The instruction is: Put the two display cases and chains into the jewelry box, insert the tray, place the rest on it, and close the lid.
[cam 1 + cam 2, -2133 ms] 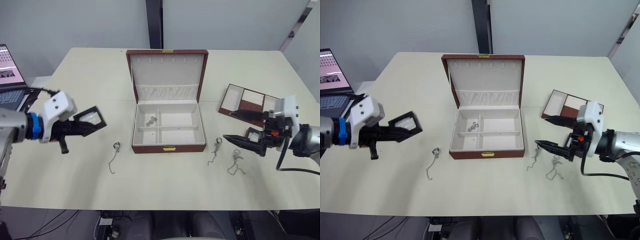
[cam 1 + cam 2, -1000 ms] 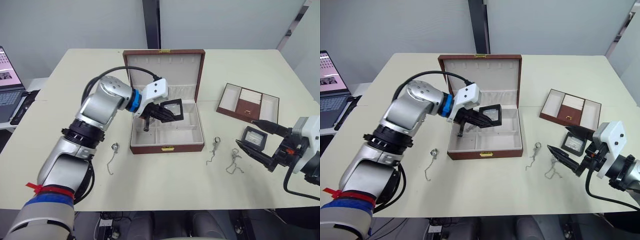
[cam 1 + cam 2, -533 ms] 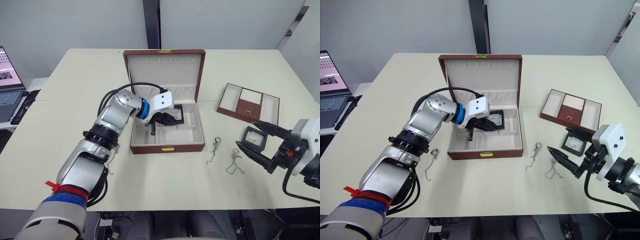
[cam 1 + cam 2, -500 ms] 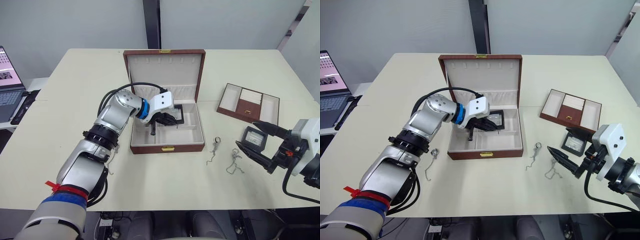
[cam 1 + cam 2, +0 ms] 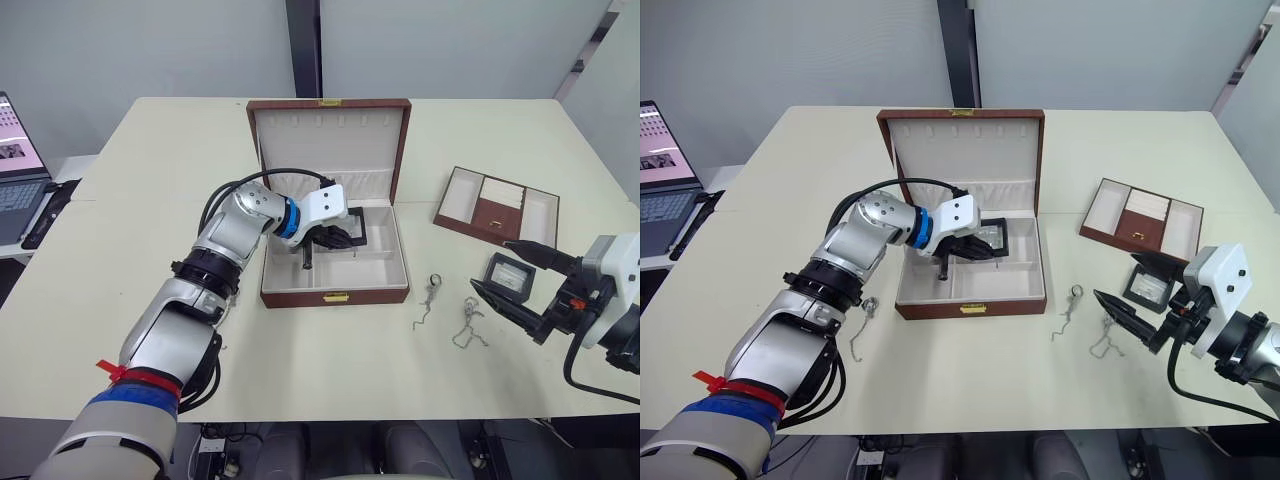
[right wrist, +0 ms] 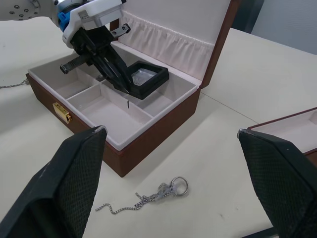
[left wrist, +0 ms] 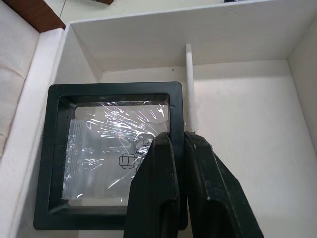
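Inside jewelry box (image 5: pixel 970 285): display case (image 7: pixel 111 153) tilted.

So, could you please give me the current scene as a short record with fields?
jewelry box: on table, lid open and upright
left pincer: inside box, shut on first display case, rear right compartment
right pincer: open, above table
second display case: on table beside right pincer
tray: on table, right of box
chains: two right of box, one left of box
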`<state>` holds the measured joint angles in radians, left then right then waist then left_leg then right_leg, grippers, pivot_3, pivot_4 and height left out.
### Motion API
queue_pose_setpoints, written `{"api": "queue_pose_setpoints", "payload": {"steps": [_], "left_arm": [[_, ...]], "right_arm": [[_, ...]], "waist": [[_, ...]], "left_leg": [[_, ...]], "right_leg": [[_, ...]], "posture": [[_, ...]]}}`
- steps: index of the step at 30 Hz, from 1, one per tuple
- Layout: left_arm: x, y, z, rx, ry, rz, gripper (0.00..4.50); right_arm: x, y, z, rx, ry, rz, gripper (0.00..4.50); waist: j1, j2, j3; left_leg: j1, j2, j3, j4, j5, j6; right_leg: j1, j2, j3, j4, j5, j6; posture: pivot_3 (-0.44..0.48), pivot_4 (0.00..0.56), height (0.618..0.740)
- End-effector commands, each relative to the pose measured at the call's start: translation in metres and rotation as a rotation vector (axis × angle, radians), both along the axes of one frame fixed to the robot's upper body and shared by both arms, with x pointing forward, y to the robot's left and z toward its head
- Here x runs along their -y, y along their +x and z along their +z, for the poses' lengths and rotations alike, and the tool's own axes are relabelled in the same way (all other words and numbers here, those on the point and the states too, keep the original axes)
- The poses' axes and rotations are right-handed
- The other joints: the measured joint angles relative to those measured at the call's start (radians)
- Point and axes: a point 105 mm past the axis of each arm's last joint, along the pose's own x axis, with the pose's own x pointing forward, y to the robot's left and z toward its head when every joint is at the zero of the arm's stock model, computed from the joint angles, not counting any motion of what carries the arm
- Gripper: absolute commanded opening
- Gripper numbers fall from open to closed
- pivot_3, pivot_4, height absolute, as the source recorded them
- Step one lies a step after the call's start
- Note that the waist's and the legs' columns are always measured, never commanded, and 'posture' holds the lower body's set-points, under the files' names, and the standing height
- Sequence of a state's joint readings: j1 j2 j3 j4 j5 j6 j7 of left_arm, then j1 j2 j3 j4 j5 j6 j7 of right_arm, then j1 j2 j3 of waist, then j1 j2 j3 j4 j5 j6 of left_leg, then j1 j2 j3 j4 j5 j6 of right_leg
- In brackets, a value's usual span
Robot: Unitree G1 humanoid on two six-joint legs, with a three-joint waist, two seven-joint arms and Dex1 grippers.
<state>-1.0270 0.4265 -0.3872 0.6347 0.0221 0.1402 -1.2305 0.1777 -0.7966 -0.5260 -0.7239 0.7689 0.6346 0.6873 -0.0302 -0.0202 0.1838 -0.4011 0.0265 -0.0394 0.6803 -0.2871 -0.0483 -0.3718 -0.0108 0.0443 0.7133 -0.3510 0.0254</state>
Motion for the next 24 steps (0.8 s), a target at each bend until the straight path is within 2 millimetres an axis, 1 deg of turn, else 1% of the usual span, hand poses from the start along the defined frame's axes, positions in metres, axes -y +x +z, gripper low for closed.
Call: {"api": "queue_pose_setpoints", "payload": {"steps": [1,3,5,11,14,15,16,18,19,21,24], "left_arm": [[0.004,0.003,0.019,0.048,-0.040,-0.002,0.01],[0.005,0.004,0.022,0.039,-0.058,0.002,0.64],[0.006,0.003,0.023,0.033,-0.064,0.000,1.16],[0.007,0.000,0.027,0.016,-0.094,-0.006,3.08],[0.004,-0.003,0.036,0.007,-0.152,-0.010,3.95],[0.002,-0.007,0.041,-0.004,-0.181,-0.019,4.28],[0.000,-0.011,0.045,-0.017,-0.214,-0.030,4.48],[-0.005,-0.022,0.053,-0.049,-0.272,-0.050,4.48],[-0.011,-0.030,0.060,-0.073,-0.321,-0.055,4.48],[-0.026,-0.048,0.070,-0.112,-0.388,-0.055,4.48],[-0.052,-0.067,0.077,-0.136,-0.436,0.005,4.48]], "right_arm": [[-0.002,-0.002,0.008,0.041,-0.008,0.015,4.50],[-0.001,-0.002,0.007,0.038,-0.007,0.015,4.50],[-0.001,-0.002,0.006,0.036,-0.007,0.015,4.50],[0.004,0.000,0.005,0.028,-0.007,0.013,4.50],[0.010,0.002,0.002,0.014,-0.009,0.010,4.50],[0.013,0.003,0.001,0.009,-0.007,0.008,4.50],[0.016,0.004,0.000,0.003,-0.006,0.005,4.50],[0.022,0.006,-0.002,-0.007,-0.009,-0.001,4.50],[0.029,0.008,-0.004,-0.015,-0.002,-0.014,4.50],[0.042,0.011,-0.010,-0.036,0.007,-0.041,4.50],[0.061,0.014,-0.019,-0.072,0.009,-0.079,4.50]], "waist": [[0.000,0.000,0.000],[0.000,0.000,0.000],[0.000,0.000,0.000],[0.000,0.000,0.000],[0.000,0.000,0.000],[0.000,0.000,0.000],[-0.001,0.000,0.000],[-0.003,0.000,0.000],[-0.004,0.000,0.000],[-0.006,0.001,0.000],[-0.006,0.001,0.000]], "left_leg": [[0.000,0.000,0.000,0.000,0.000,0.000],[0.000,0.000,0.000,0.000,0.000,0.000],[0.000,0.000,0.000,0.000,0.000,0.000],[0.000,0.000,0.000,0.000,0.000,0.000],[0.000,0.000,0.000,0.000,0.000,0.000],[0.000,0.000,0.000,0.000,0.000,0.000],[0.000,0.000,0.000,0.000,0.000,0.000],[0.000,0.001,0.000,0.000,0.000,0.000],[0.001,0.002,0.000,0.000,0.000,0.000],[0.001,0.002,0.000,0.000,0.000,-0.001],[0.001,0.002,0.000,0.000,0.001,-0.002]], "right_leg": [[0.000,0.000,0.000,0.000,0.000,0.000],[0.000,0.000,0.000,0.000,0.000,0.000],[0.000,0.000,0.000,0.000,0.000,0.000],[0.000,0.000,0.000,0.000,0.000,0.000],[0.000,0.000,0.000,0.000,0.000,0.000],[0.000,0.000,0.000,0.000,0.000,0.000],[0.000,0.000,0.000,0.000,0.000,0.000],[0.000,0.000,0.000,0.000,0.000,0.000],[0.000,0.000,0.001,0.000,0.000,0.000],[0.000,0.000,0.001,0.001,0.000,0.000],[0.000,0.000,0.001,0.001,0.000,0.000]], "posture": [[0.000,0.150,0.740],[0.000,0.150,0.740],[0.000,0.150,0.740],[0.000,0.150,0.740],[0.000,0.150,0.740],[0.000,0.150,0.740],[0.000,0.150,0.740],[0.000,0.150,0.740],[0.000,0.150,0.740],[0.000,0.150,0.740],[0.000,0.150,0.740]]}}
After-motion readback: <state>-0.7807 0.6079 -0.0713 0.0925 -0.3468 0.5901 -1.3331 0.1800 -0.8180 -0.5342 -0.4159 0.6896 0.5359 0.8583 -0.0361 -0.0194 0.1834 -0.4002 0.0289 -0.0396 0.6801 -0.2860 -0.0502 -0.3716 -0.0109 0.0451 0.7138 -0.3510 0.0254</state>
